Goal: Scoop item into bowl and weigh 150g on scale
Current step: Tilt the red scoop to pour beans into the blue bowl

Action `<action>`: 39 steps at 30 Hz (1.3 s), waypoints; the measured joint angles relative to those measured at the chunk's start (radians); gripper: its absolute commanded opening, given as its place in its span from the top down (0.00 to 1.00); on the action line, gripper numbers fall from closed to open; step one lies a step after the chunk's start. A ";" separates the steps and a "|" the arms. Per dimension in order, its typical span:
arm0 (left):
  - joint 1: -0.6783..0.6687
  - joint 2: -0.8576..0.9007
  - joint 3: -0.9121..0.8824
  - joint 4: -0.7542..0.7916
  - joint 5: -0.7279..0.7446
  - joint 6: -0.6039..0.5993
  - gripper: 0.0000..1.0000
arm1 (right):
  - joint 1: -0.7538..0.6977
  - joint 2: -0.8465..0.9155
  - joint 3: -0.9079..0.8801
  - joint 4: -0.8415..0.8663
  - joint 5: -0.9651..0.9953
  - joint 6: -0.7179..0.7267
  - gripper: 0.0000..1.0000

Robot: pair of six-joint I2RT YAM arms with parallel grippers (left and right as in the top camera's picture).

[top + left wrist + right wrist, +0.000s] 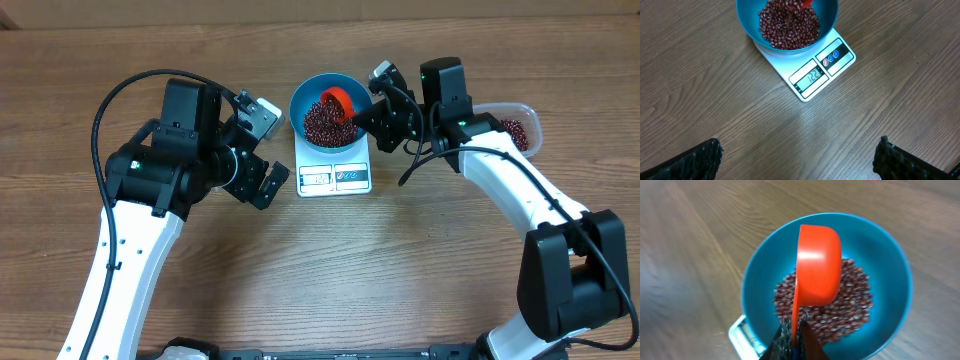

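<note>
I had the right gripper (794, 339) clamped shut on the scoop (817, 265) handle, cup tipped mouth-down over the bowl (890, 255), likely to dump beans (850, 300) in. Bowl sat on the scale (790, 67), display 122, short of target. Left gripper (797, 160) hung wide open and empty, its camera on the readout.

The left arm (125, 250) runs from the near left edge to a black wrist that bends right. The left gripper (268, 150) points right, jaws spread wide with nothing between them. The right arm (515, 190) reaches from the near right toward the far middle, where the right gripper (365, 122) angles left and downward, jaws pinched on the thin handle of a red scoop (817, 265)
</note>
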 measured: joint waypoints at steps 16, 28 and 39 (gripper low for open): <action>0.000 0.000 0.000 0.000 0.000 0.000 0.00 | 0.023 0.000 0.000 0.044 0.135 -0.123 0.96; 0.000 0.000 0.000 0.000 0.000 0.000 0.00 | 0.024 0.000 0.000 0.075 0.142 -0.216 0.96; 0.000 0.000 0.000 0.000 0.000 0.000 0.00 | 0.024 -0.110 0.000 0.069 0.143 -0.246 0.96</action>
